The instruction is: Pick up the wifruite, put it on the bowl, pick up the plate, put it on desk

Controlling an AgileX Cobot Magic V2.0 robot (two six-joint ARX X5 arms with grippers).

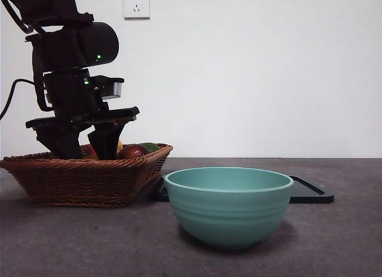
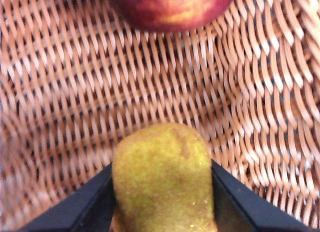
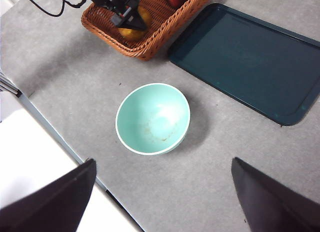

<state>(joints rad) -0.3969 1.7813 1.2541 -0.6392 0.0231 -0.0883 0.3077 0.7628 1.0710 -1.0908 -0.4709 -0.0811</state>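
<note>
1. Wifruite [image 2: 164, 179]: brown-green fuzzy oval, inside the wicker basket [image 1: 83, 178], lying on the woven floor btw. the left gripper's two jaws. Jaws touch both its sides.
2. Left gripper [image 2: 162, 192]: down in the basket, pinching the wifruite. In the front view the arm comes from above at the left, jaw tips below the basket rim.
3. Red-yellow apple [image 2: 170, 7] also in the basket, apart from the wifruite. Dark red fruit [image 1: 132, 150] shows above the rim in the front view.
4. Bowl [image 1: 228, 205]: teal, upright, on the tabletop [image 1: 346, 241], near the basket but not touching.
5. Dark tray [image 3: 245, 62] lies flat on the tabletop, just beside the basket, behind the bowl.
6. Right gripper [image 3: 160, 192]: jaws spread wide, high above the tabletop, bowl below and btw. them, holding nothing.
</note>
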